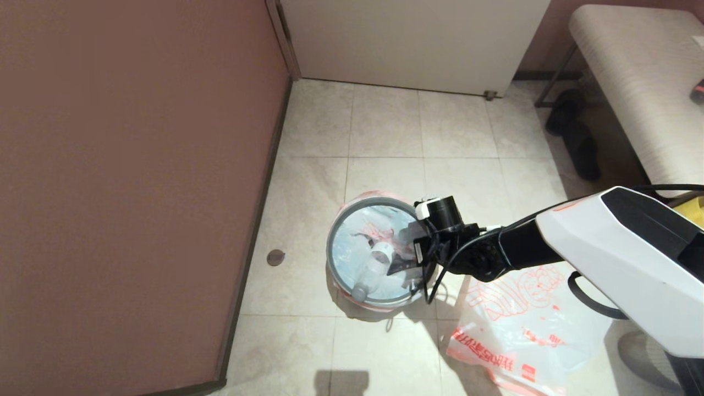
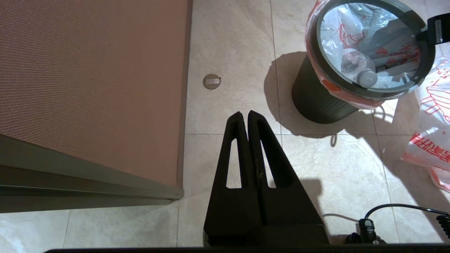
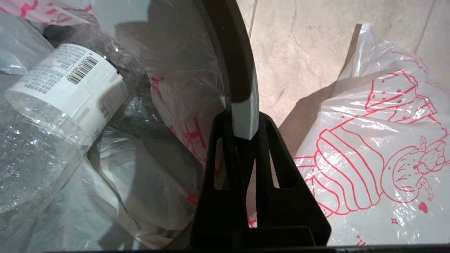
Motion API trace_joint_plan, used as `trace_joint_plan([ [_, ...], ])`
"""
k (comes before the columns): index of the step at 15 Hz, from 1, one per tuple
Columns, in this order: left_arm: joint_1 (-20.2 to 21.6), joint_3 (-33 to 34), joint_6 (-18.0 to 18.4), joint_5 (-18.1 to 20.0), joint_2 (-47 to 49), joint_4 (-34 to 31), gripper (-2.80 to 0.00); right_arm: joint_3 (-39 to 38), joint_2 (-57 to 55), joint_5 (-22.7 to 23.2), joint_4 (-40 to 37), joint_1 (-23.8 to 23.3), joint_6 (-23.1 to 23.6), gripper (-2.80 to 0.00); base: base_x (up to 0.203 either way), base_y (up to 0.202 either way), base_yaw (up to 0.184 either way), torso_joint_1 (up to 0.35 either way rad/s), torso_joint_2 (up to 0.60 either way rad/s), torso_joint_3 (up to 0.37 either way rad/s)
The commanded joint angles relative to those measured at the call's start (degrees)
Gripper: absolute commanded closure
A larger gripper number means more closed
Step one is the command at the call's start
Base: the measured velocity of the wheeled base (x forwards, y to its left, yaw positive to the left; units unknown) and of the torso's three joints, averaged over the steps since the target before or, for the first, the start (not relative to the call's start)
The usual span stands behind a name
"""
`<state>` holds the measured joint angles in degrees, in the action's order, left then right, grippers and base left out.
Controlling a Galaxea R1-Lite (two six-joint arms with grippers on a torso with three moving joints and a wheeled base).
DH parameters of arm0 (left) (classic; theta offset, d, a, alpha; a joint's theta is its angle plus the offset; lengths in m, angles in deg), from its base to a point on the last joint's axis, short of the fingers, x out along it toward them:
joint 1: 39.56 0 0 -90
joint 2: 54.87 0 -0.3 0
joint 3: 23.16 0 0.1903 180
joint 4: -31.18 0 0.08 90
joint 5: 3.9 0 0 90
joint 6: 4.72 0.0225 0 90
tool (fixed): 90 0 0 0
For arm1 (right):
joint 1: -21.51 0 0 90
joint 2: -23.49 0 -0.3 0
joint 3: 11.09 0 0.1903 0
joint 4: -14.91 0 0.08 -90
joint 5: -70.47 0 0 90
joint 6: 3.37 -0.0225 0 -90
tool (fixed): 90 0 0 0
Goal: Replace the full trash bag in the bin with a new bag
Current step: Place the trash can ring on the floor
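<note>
The bin (image 1: 336, 275) is a small black wastebasket on the tiled floor with a grey ring rim (image 1: 352, 208) on top. It is lined with the full trash bag (image 1: 352, 242), thin white plastic with red print, holding a clear bottle (image 1: 374, 269). My right gripper (image 3: 242, 117) is at the bin's near right edge, shut on the grey ring rim (image 3: 242, 70), one finger inside the bin and one outside. The new bag (image 1: 522, 324), white with a red cartoon, lies flat on the floor to the right of the bin. My left gripper (image 2: 245, 114) hangs shut and empty above the floor, away from the bin (image 2: 313, 102).
A brown wall (image 1: 137, 165) runs along the left, with a round floor cap (image 1: 275, 257) near its base. A white door (image 1: 412, 38) closes the far side. A padded bench (image 1: 649, 82) stands at the far right with black shoes (image 1: 577, 137) beside it.
</note>
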<state>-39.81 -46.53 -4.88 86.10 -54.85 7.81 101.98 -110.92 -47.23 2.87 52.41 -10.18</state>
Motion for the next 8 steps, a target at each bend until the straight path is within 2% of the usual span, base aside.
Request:
trace_joint_plan([
  [1, 0.0, 0.0, 0.0, 0.0, 0.0, 0.0, 0.00, -0.6, 1.6, -0.3, 0.0, 0.4, 0.1, 0.00, 0.000, 0.000, 0.000, 0.000, 0.00, 0.000],
  [6, 0.0, 0.0, 0.0, 0.0, 0.0, 0.0, 0.00, -0.8, 4.1, 0.3, -0.4, 1.0, 0.8, 0.00, 0.000, 0.000, 0.000, 0.000, 0.00, 0.000],
  [8, 0.0, 0.0, 0.0, 0.0, 0.0, 0.0, 0.00, -0.8, 1.1, 1.1, -0.6, 0.2, 0.9, 0.00, 0.000, 0.000, 0.000, 0.000, 0.00, 0.000],
])
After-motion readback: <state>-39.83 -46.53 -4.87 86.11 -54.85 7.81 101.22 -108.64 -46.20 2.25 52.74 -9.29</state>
